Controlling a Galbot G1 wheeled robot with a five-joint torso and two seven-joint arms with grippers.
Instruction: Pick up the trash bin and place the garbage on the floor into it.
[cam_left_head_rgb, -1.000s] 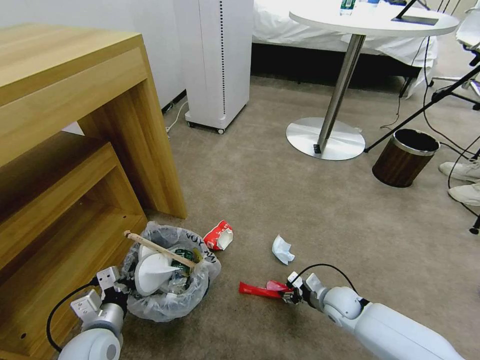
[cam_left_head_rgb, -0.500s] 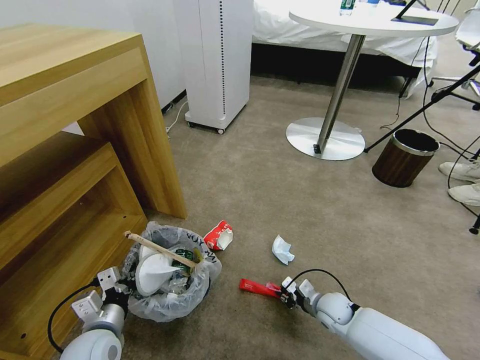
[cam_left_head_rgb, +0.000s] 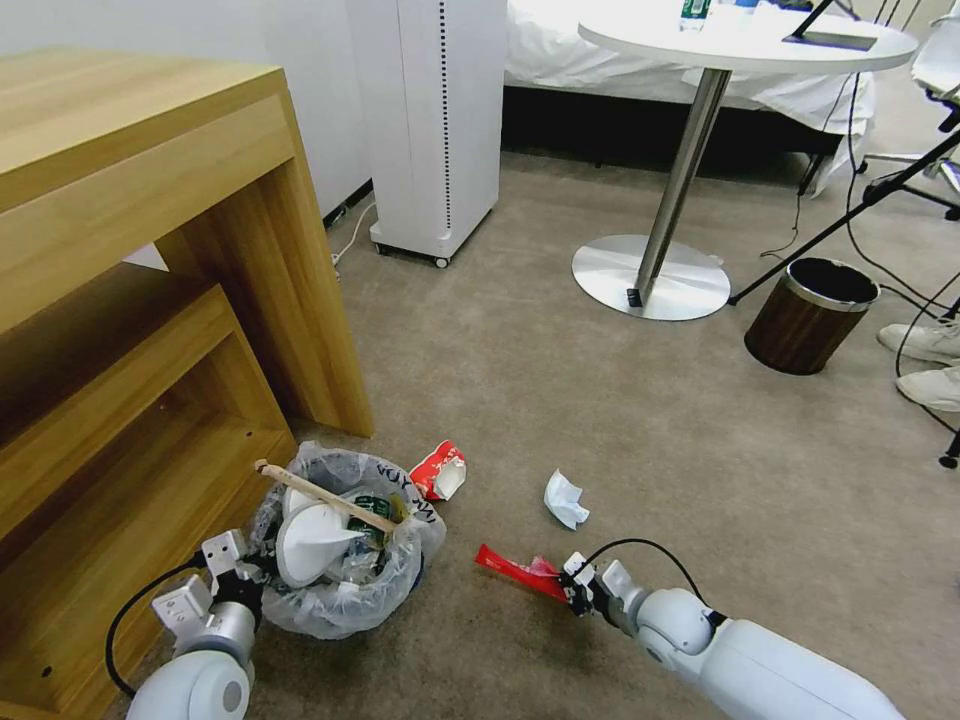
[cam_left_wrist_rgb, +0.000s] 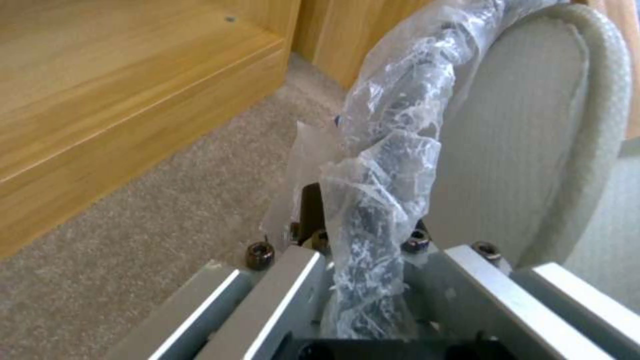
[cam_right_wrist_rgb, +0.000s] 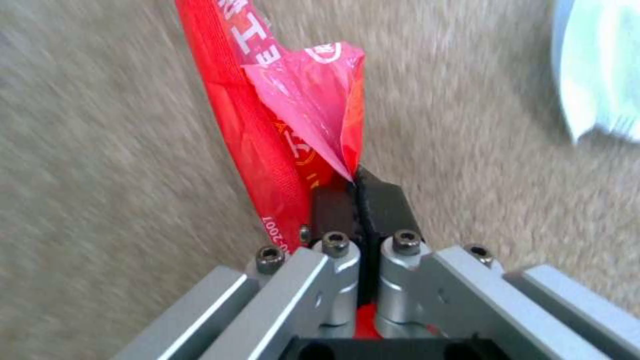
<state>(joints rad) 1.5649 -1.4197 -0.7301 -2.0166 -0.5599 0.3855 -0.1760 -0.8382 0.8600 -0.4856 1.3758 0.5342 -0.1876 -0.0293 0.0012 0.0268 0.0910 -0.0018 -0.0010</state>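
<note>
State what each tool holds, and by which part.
Left tool: bag-lined rim of the trash bin. Right tool: red snack wrapper, by its end.

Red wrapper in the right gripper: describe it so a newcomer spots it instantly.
Start at the wooden shelf unit; at its foot is the bag-lined trash bin. To the bin's right, on the carpet, the right gripper pinches a long flat red wrapper. Unlike the crumpled red-and-white wrapper and white paper scrap nearby, it is a red strip with white lettering and a torn pink flap.
</note>
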